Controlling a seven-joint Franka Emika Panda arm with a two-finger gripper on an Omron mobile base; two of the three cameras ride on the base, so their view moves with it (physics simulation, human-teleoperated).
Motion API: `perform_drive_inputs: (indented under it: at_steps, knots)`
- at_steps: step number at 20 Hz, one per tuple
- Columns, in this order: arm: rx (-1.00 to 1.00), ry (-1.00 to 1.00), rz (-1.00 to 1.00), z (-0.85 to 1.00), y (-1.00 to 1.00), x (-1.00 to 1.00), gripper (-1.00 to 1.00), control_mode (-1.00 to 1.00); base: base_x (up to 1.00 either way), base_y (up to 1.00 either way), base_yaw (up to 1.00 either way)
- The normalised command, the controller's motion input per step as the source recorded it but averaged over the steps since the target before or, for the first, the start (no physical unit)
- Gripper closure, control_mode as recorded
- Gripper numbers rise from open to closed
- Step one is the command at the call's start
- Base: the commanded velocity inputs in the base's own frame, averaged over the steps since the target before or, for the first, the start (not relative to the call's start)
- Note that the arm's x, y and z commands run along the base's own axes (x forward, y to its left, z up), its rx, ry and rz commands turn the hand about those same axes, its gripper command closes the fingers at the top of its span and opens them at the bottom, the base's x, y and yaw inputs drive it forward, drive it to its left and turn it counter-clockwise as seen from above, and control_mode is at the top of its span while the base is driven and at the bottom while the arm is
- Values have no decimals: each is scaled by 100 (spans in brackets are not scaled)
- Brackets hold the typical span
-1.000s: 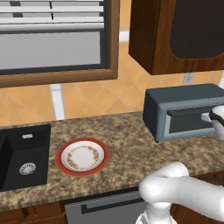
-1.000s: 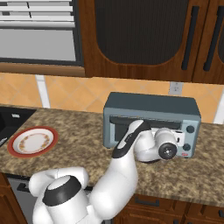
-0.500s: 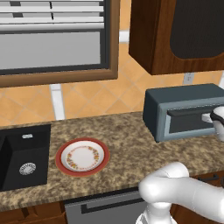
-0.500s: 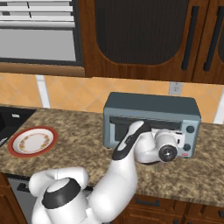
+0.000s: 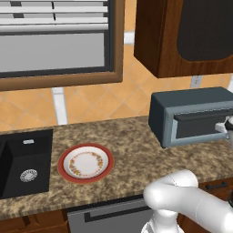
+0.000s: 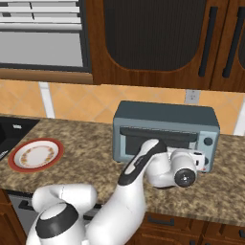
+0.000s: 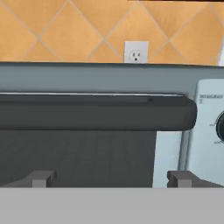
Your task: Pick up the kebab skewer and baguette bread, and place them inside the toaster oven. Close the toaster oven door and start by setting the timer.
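Note:
The blue-grey toaster oven (image 5: 191, 113) (image 6: 165, 115) stands on the counter under the wall cabinet. Its door (image 6: 158, 142) is up against the front, dark window below the dark bar handle (image 7: 96, 113). My gripper (image 7: 111, 179) (image 6: 201, 160) hangs open just in front of the door's right end, with nothing between its fingertips (image 7: 41, 178). It also pokes in at the right edge of the left base view (image 5: 225, 129). The control panel with a dial (image 7: 221, 126) (image 6: 207, 141) lies just right of the handle. The kebab skewer and the baguette bread are out of view.
A red-rimmed plate (image 5: 85, 163) (image 6: 34, 154) sits bare on the granite counter, left of the oven. A black sink (image 5: 22, 164) lies further left. A wall socket (image 7: 136, 51) is on the tiles behind the oven, and dark cabinets (image 6: 158, 38) hang overhead.

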Motion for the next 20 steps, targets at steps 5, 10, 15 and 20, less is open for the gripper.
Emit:
perform_drive_inputs:
  at_steps: [5,10,15,20]
  knots:
    - [0,0,0,0,-39,-20,-100,-100,0,0,0]
    - [0,0,0,0,-39,-2,-100,-100,0,0,0]
    - [0,0,0,0,-38,0,-100,-100,0,0,0]
    - [0,0,0,0,-23,0,-100,-100,0,0,0]
